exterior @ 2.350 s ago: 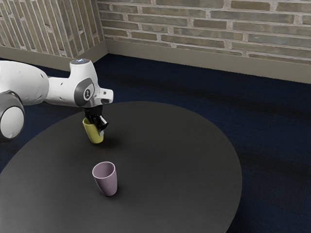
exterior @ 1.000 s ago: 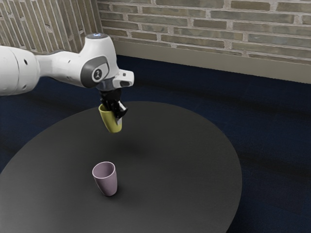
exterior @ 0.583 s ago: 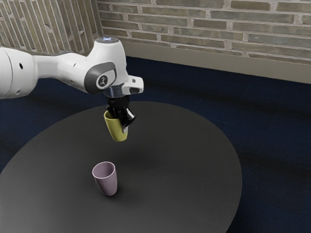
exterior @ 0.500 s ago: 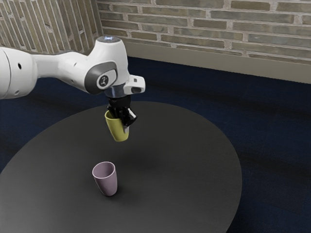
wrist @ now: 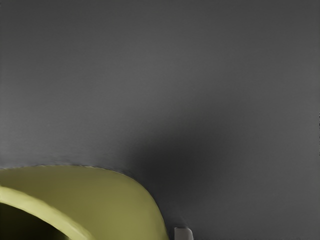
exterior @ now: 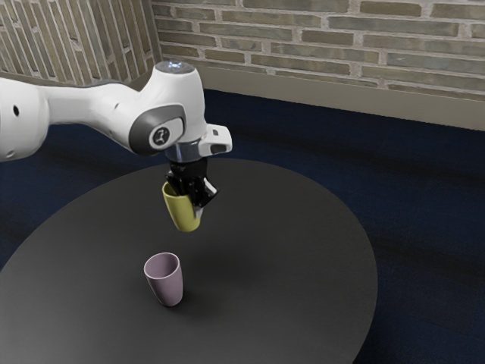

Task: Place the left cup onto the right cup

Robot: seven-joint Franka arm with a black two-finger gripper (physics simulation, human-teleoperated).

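My gripper (exterior: 192, 196) is shut on the rim of a yellow-green cup (exterior: 182, 211), which hangs tilted in the air above the round black table (exterior: 303, 250). A mauve cup (exterior: 164, 277) stands upright on the table, below the held cup and a little toward the exterior view's left. In the wrist view the yellow-green cup (wrist: 90, 200) bulges large just under my hand, with the dark tabletop (wrist: 200, 90) and a soft shadow behind it.
The table's edge curves round on the exterior view's right, with dark blue floor (exterior: 424, 197) beyond. A brick wall (exterior: 318, 38) runs along the back.
The arm has lifted the yellow-green cup off the table and carried it toward the exterior view's right and nearer the mauve cup. The mauve cup has stayed put.
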